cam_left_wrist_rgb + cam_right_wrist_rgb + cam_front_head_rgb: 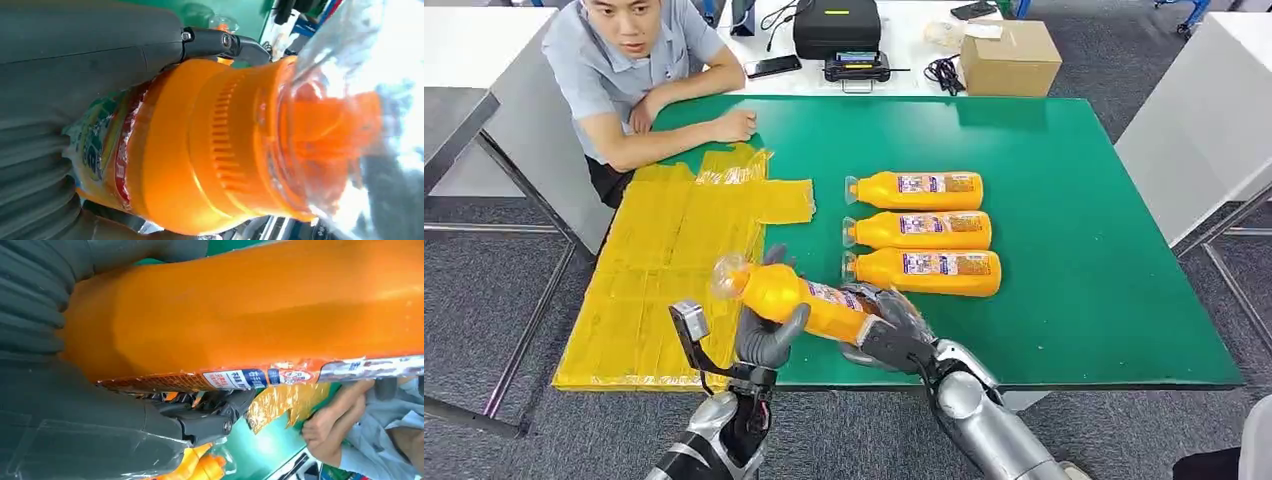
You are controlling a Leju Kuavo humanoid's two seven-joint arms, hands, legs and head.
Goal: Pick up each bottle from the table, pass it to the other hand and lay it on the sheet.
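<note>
So you're mid-handoff here: the held bottle [799, 298] is up off the counter [1084, 250], down at about 6 o'clock in the head view, with both hands on it. Your right hand [886, 328] is wrapped around the base end, and your left hand [767, 335] has its thumb and fingers curled round the neck end, just behind the clear cap [729, 275].

Don't let the right hand go until the left has a proper wrap. From the left wrist view it's sitting right at the shoulder, where the bottle narrows, so I'd guess it could slip or tip base-down once it's carrying the whole thing. Slide the grip a touch toward the label if you can.

Then swing it toward 10 o'clock onto the yellow sheet [654, 270] and lay it flat. A person's hand [732, 126] rests near the sheet's far edge, so stay nearer you. Three more bottles [924, 230] wait at 2 o'clock.
</note>
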